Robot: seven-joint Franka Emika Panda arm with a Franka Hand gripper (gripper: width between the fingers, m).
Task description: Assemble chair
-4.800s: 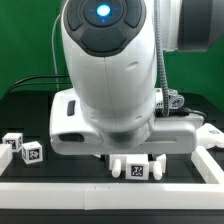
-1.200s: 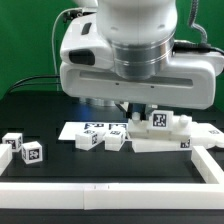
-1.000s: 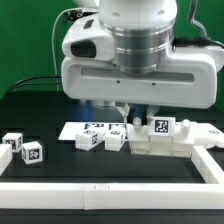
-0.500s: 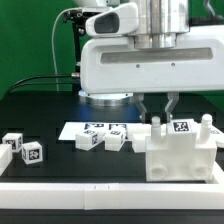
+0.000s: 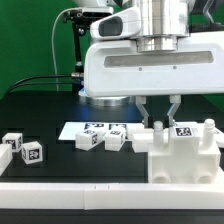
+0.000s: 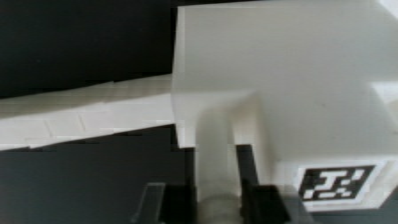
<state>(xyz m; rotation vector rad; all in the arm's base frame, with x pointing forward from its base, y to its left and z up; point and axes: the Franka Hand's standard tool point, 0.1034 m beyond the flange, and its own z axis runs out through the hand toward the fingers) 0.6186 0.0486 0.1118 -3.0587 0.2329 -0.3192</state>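
Nearest in the exterior view: white border rail (image 5: 60, 192) along the front edge of the black table (image 5: 50, 112). Just behind it, toward the exterior view's right: chair (image 5: 185, 160), a blocky white assembly standing upright, short posts on top, square tag (image 5: 184, 128) on its upper face. Pinched from above by the gripper (image 5: 158, 112), fingers (image 5: 143, 108) drawn in close on one narrow post. In the wrist view, the same post clamped between dark fingertips (image 6: 151, 205), chair (image 6: 267, 60) filling most of the frame.

Well apart, at the exterior view's left: two loose cubes (image 5: 12, 143) (image 5: 32, 152), tagged, side by side. Farther back, mid-table: two small blocks (image 5: 89, 139) (image 5: 115, 139) at the near edge of the marker board (image 5: 75, 127), its right end hidden behind the chair.

Beyond: the arm's bulky white body (image 5: 150, 70) covering the table's rear, black cables (image 5: 40, 82), green backdrop (image 5: 30, 40).
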